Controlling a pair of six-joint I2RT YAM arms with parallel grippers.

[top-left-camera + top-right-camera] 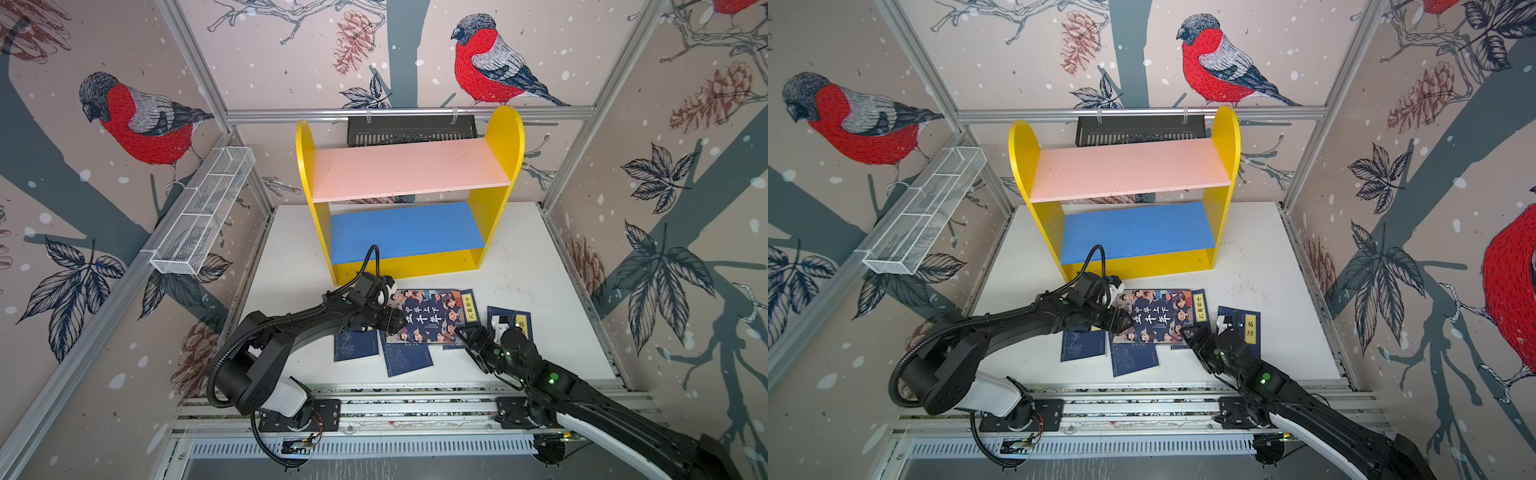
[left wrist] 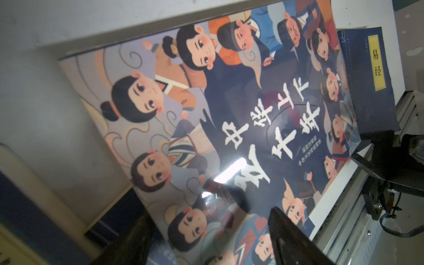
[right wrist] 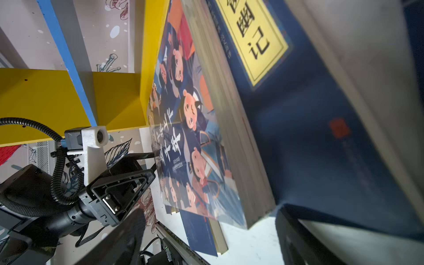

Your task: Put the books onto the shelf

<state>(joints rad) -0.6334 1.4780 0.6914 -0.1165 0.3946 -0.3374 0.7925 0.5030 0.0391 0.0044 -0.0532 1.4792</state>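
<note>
Left gripper (image 1: 395, 322): jaws apart, nothing held, at the cartoon-cover book (image 1: 428, 316) left edge.
Right gripper (image 1: 463, 332): jaws apart, empty, at its near-right corner.
Progress: nothing shelved (all five books (image 1: 406, 357) lie on the table (image 1: 519, 257)); shelf (image 1: 505, 137) bare.
Pose: both arms low, reaching inward, wrists tipped toward the table.

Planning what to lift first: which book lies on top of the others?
The cartoon-cover book: big, thick and colourful, it overlaps the thin navy books, which lie beneath or beside it.
</note>
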